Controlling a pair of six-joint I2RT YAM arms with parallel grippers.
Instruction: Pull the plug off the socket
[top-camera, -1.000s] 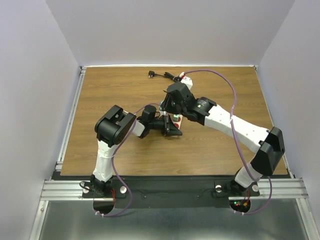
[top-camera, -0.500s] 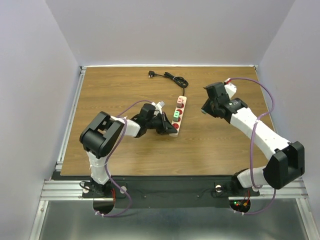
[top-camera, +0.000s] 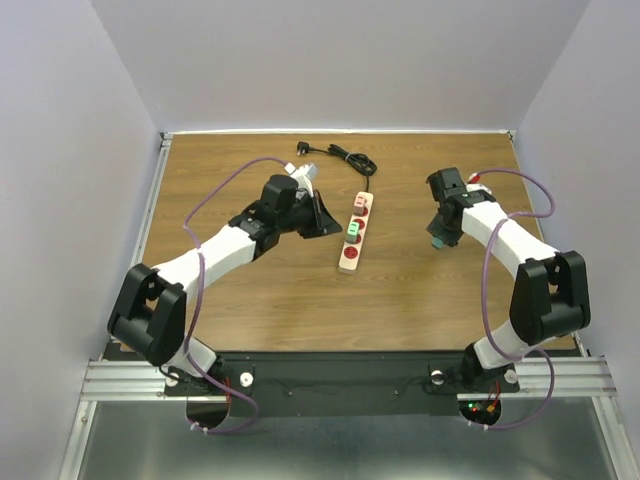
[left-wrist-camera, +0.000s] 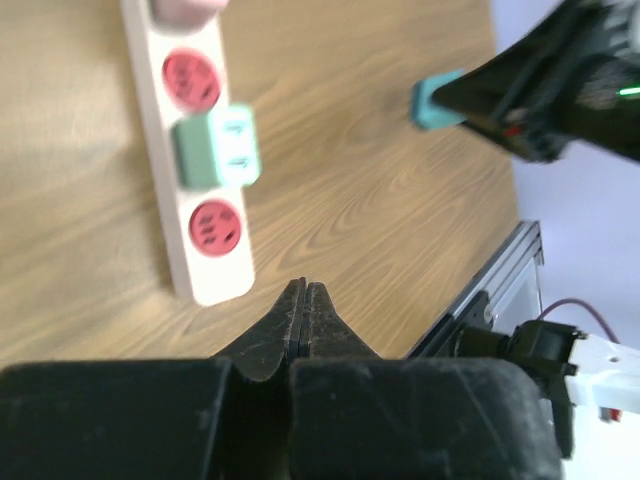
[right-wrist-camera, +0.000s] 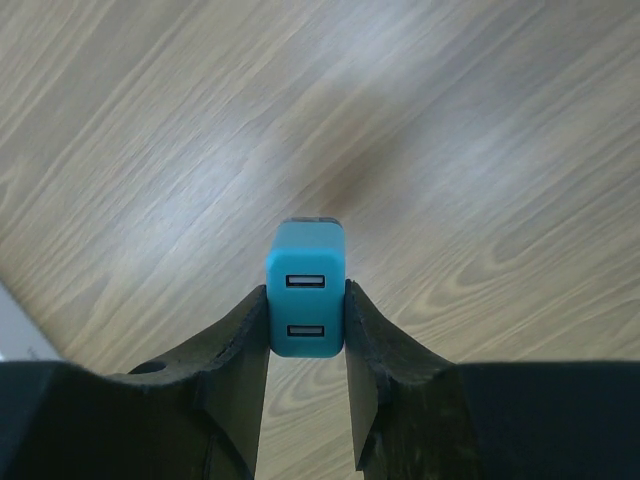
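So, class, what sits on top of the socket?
A green plug sits on the socket, with a pink plug further along. Two red outlets are bare. The outlets under both plugs are covered.

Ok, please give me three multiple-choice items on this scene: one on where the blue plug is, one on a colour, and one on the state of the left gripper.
1. Where is the blue plug?
A. in the power strip
B. between the fingers of the right gripper
C. lying beside the strip

2. What colour is the plug between two red outlets on the power strip?
A. green
B. yellow
C. black

3. How is the left gripper?
A. open, empty
B. shut on a cord
C. shut, empty

Answers:
1 B: the right wrist view shows both fingers pressed on its sides.
2 A: the green plug sits in the strip.
3 C: its fingers meet with nothing between them.
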